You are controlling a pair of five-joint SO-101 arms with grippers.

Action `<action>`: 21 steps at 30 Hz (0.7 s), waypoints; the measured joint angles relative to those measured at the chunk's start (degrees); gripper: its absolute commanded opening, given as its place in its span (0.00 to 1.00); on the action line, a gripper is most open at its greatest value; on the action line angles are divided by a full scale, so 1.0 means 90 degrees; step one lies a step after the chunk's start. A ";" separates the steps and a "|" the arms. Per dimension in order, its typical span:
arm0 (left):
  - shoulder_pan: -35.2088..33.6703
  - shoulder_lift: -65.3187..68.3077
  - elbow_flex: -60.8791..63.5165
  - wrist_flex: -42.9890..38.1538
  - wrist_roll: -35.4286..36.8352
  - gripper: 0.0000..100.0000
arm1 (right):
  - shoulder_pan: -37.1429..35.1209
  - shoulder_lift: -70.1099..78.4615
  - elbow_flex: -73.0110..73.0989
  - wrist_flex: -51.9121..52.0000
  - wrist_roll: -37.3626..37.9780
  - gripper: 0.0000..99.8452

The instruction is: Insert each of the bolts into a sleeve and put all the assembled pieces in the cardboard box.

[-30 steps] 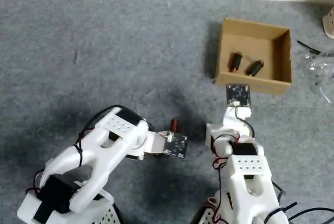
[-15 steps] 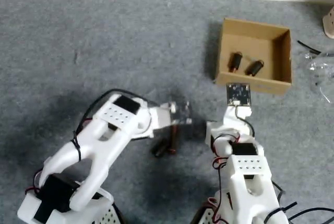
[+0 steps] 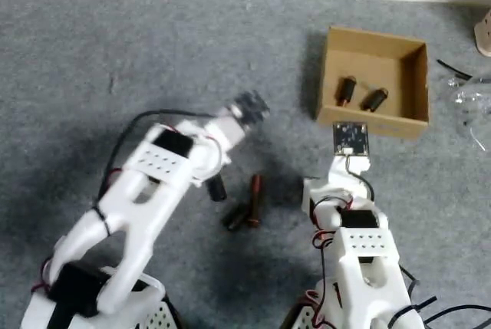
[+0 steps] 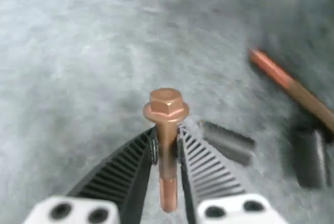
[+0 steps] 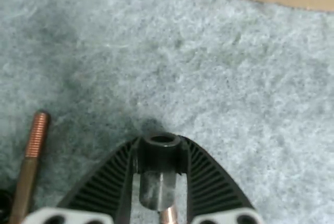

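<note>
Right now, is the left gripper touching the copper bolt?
Touching. Left wrist view: the left gripper clamps the copper bolt by its shank, just under the flanged head.

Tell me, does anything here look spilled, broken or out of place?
Nothing stands out. The left tool grips a copper hex-head bolt, the right tool a black cylindrical sleeve; a loose copper bolt and two dark sleeves lie on the grey carpet, unassembled.
</note>
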 measured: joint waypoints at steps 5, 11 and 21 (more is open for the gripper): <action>-0.0635 -0.1133 0.0410 -0.0606 0.1231 0.01 | 0.0000 0.0000 0.0000 0.0000 0.0000 0.00; -0.0752 -0.2872 0.1983 -0.1739 0.1553 0.01 | 0.0000 0.0000 0.0000 0.0000 0.0000 0.00; -0.0772 -0.5724 0.3839 -0.2325 0.1573 0.01 | 0.0000 0.0000 0.0000 0.0000 0.0000 0.00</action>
